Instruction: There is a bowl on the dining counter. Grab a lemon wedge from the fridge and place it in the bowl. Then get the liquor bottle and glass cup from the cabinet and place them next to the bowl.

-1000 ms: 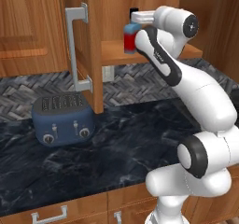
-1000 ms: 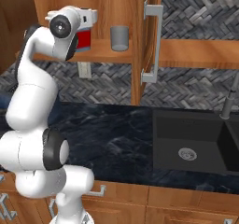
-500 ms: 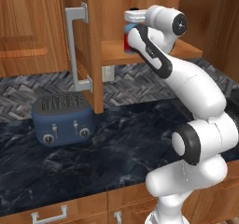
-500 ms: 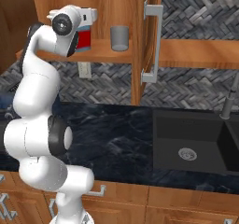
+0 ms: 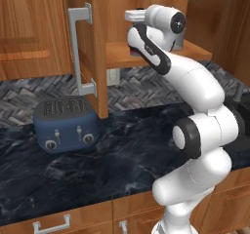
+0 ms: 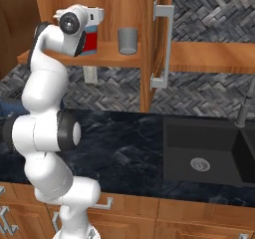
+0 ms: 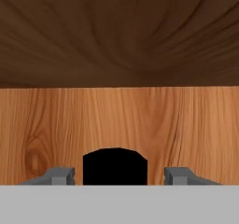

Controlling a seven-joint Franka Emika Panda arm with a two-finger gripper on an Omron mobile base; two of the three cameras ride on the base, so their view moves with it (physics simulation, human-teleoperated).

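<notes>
1. On the black stone worktop (image 5: 122,155) nearest the base, a blue toaster (image 5: 66,126) sits to the left, and a dark sink (image 6: 209,153) with nothing in it is set into the top on the right.
2. Above that, the wooden cabinet (image 6: 149,34) hangs with its doors swung open, and the arm reaches up onto its shelf (image 6: 114,55).
3. On that shelf the gripper (image 7: 119,174) has the liquor bottle (image 6: 89,40), with its red and blue label, between its fingers (image 7: 58,175). In the hand view the bottle's dark cap (image 7: 115,166) sits in the middle with a gap on either side, so the jaws are fairly wide and not touching it yet.
4. My reading is that the step in hand is taking hold of the bottle. The next move calls for closing squarely on the bottle, then drawing it straight out without knocking the shelf or the open door.
5. Further along the same shelf stands the glass cup (image 6: 128,40), upright, apparently empty, and well apart from the bottle.
6. Behind everything are the cabinet's back wall (image 7: 119,125) and the herringbone tiles (image 6: 209,9).
</notes>
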